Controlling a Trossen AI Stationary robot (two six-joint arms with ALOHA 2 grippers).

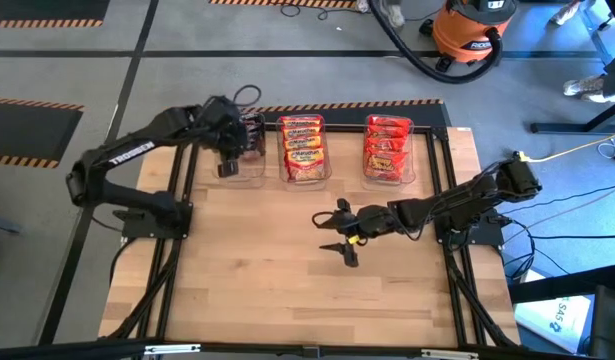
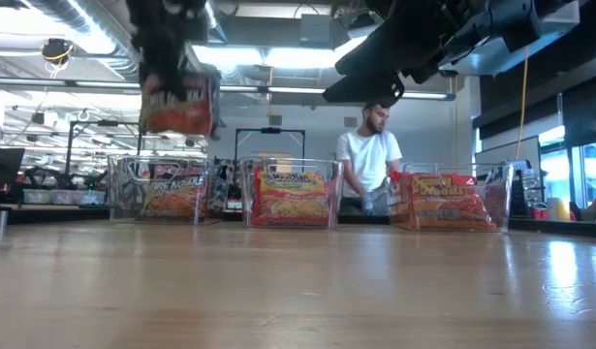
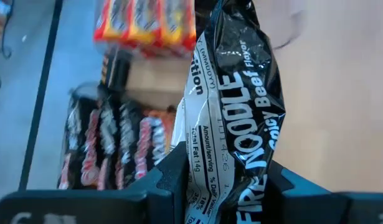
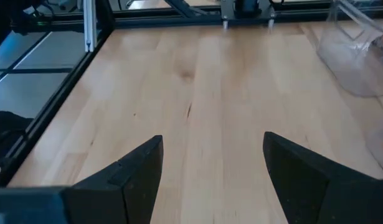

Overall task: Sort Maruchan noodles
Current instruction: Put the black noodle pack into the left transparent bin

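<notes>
My right gripper (image 1: 339, 238) hangs mid-counter (image 1: 257, 290), jaws released. Farther, my left gripper (image 1: 227, 165) grasps one black noodle packet (image 3: 231, 118) above the left of three tubs (image 1: 239, 150) along the far edge

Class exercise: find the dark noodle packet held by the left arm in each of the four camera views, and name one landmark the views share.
High view: dark noodle packet at the left end effector, above the leftmost tub.
Low view: upper left, hanging over that tub.
Left wrist view: centre, running top to bottom.
Right wrist view: not in it.
Shared landmark: the leftmost tub.
</notes>
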